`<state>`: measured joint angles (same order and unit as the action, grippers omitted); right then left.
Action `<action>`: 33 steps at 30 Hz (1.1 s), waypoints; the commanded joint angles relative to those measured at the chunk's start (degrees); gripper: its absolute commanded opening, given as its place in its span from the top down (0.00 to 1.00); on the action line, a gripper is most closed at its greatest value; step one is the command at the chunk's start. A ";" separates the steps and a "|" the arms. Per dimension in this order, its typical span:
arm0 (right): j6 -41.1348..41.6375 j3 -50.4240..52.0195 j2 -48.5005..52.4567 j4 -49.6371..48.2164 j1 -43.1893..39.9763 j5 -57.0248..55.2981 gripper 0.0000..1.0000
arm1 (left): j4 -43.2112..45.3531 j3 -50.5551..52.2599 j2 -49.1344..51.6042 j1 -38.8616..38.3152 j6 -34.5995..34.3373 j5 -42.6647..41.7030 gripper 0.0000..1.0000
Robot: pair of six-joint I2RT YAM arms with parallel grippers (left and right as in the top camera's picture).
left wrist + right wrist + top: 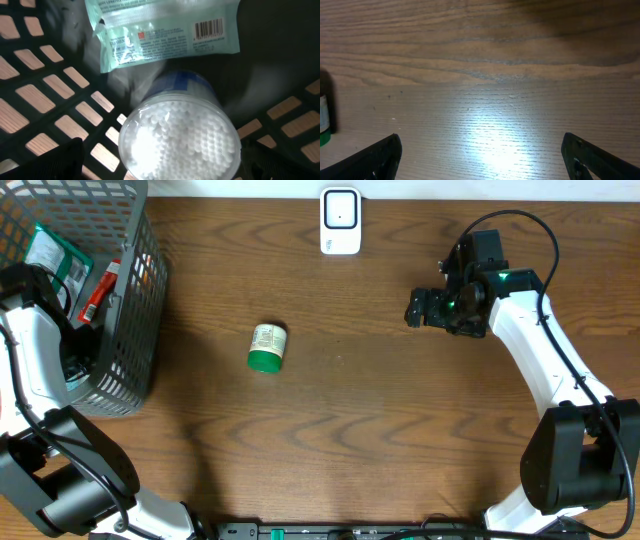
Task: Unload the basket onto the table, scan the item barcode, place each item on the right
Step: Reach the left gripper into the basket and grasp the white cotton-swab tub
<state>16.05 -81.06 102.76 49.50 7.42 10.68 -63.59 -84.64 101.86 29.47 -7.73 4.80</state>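
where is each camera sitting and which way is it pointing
Overhead: fixed above the table, looking straight down; both arms show, the left arm down in the basket, the right gripper over bare wood.
Left wrist: in the basket, looking down at a cotton swab tub and a teal packet; a dark fingertip shows lower left.
Right wrist: low over the table, facing bare wood; open fingertips in both lower corners.
Shared: the green-capped bottle in overhead sits at the right wrist view's left edge.
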 commanded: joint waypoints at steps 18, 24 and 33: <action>-0.44 -0.90 0.24 -0.52 0.50 -0.07 0.01 | 6.71 8.31 0.07 0.09 -0.57 0.09 0.16; -0.44 -0.90 0.24 -0.50 0.50 -0.07 0.01 | 7.37 5.90 -0.09 0.09 -0.55 0.09 0.20; -0.44 -0.90 0.24 -0.44 0.50 -0.07 0.01 | 7.39 -3.50 -2.58 0.09 -0.55 0.13 0.24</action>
<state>16.05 -81.06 102.76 49.04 7.46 10.70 -56.29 -84.33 101.65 29.47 -7.92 4.64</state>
